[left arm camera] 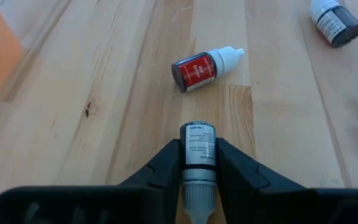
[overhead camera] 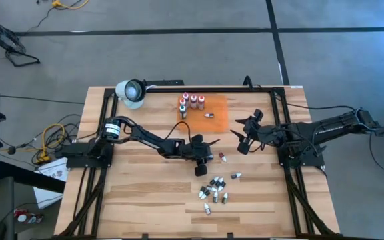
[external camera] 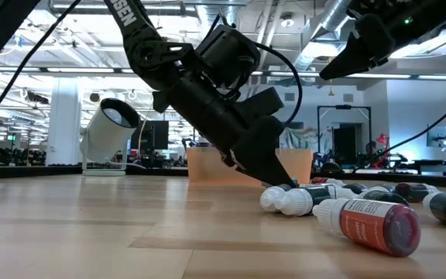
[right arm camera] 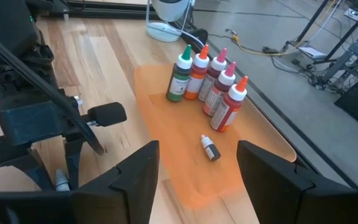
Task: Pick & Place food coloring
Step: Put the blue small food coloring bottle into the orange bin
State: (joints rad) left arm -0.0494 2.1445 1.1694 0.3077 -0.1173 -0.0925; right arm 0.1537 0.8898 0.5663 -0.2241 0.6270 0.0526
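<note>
High view shows a light wooden plank worktop point(overhead camera: 145, 193) on a grey floor point(overhead camera: 179, 53), with an orange mat point(overhead camera: 212, 113) near its far edge and a white lamp point(overhead camera: 131, 92) at the far left corner. The left end effector point(left arm camera: 197, 163) is clenched on a dark dropper bottle point(left arm camera: 197, 146) low over the worktop centre. The right end effector point(right arm camera: 197, 171) hangs released beside the mat. Five upright bottles point(right arm camera: 207, 78) stand on the mat; small droppers point(overhead camera: 215, 189) lie scattered nearer the front.
</note>
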